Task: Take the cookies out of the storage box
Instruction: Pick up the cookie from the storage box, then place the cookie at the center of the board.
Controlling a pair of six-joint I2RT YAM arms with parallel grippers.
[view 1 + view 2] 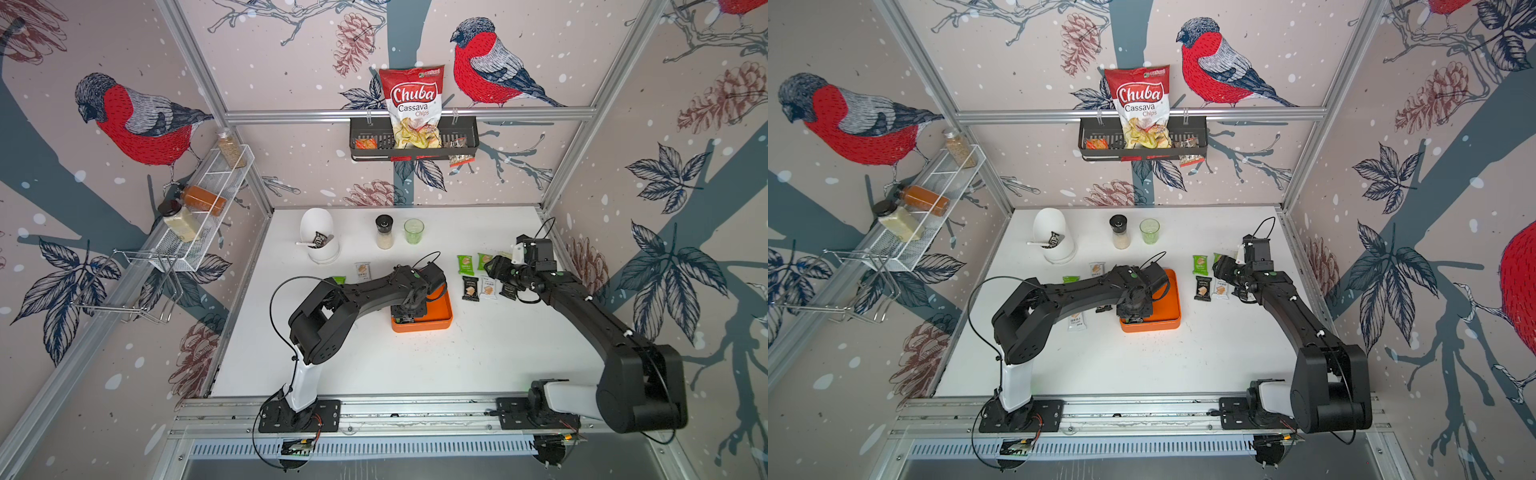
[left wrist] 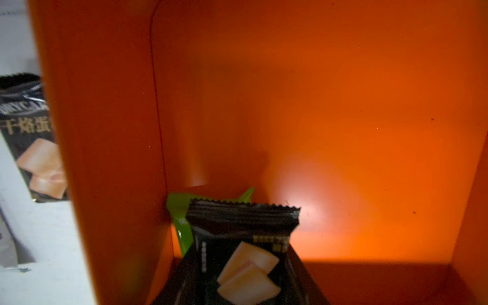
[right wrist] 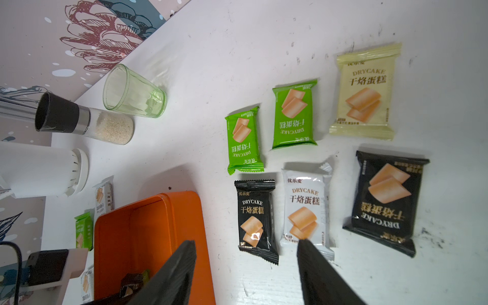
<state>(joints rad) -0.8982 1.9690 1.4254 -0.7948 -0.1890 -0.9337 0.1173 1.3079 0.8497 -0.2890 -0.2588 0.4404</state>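
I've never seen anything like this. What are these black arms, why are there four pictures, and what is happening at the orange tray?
It is a robot with a left arm and a right arm, mounted at the near edge of a white table, each ending in a two-fingered gripper. Two pictures look down on the whole scene, nearly alike; the other two come from cameras on the wrists. The left gripper is down in the orange tray, shut on a black cookie packet; a green packet lies half hidden behind it. The right gripper is open and empty, near six packets lying on the table. A green glass and a grinder stand at the far side.
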